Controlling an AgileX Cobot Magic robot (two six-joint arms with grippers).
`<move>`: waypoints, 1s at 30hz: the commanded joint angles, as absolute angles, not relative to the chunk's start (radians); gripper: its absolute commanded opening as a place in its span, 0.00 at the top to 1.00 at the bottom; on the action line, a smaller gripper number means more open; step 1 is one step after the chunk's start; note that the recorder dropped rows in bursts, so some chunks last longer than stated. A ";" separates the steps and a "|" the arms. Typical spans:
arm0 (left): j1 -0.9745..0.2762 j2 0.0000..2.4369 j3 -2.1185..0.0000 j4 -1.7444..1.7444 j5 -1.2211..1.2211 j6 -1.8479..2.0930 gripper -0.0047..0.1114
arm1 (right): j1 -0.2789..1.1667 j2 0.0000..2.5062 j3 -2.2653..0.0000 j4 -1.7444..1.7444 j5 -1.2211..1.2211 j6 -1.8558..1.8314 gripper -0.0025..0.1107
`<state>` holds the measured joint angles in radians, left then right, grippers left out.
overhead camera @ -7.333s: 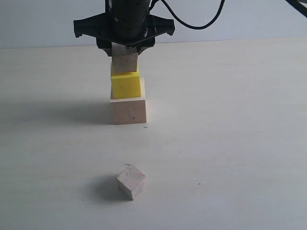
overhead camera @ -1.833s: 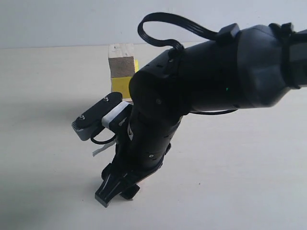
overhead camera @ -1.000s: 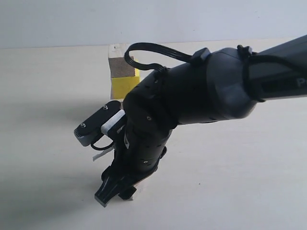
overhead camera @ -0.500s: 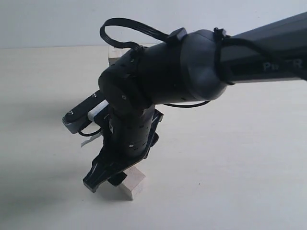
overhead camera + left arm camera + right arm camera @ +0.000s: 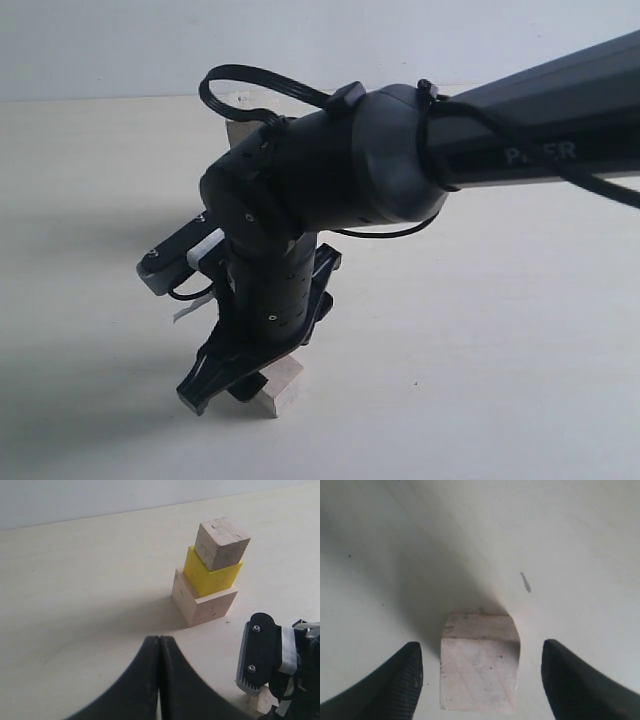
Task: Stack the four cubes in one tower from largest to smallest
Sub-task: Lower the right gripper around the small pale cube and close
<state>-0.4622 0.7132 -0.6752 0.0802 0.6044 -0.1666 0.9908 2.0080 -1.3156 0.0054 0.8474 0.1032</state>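
Note:
A three-cube tower stands on the table in the left wrist view: a large pale wood cube [image 5: 205, 605] at the bottom, a yellow cube [image 5: 210, 577] on it, and a smaller pale cube [image 5: 221, 542] on top. In the exterior view my right arm hides nearly all of it. The smallest pale cube [image 5: 480, 672] [image 5: 283, 385] lies apart on the table near the front. My right gripper [image 5: 481, 647] [image 5: 228, 385] is down around it, open, one finger on each side with gaps. My left gripper [image 5: 160, 640] hangs shut and empty, short of the tower.
The pale table [image 5: 500, 350] runs wide to the right and left of the tower. My right arm's black body [image 5: 340, 190] crosses the middle, in front of the tower. Its wrist camera block [image 5: 257, 655] shows close by in the left wrist view.
The right arm has come down and turned, so less of the smallest cube shows beside its fingers. Its jaws stay open; the left gripper has not moved.

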 commanded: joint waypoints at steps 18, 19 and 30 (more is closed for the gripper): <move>-0.464 0.717 -0.672 0.069 0.602 -0.159 0.96 | 0.992 2.041 -1.323 0.024 0.821 0.098 0.42; -0.464 0.717 -0.672 0.069 0.602 -0.159 0.96 | 0.992 2.041 -1.323 0.024 0.821 0.098 0.42; -0.464 0.717 -0.672 0.069 0.602 -0.159 0.96 | 0.992 2.067 -1.323 0.024 0.819 0.098 0.42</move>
<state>-0.4622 0.7132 -0.6752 0.0802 0.6044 -0.1646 0.9908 2.0677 -1.3156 0.0242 0.8298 0.1012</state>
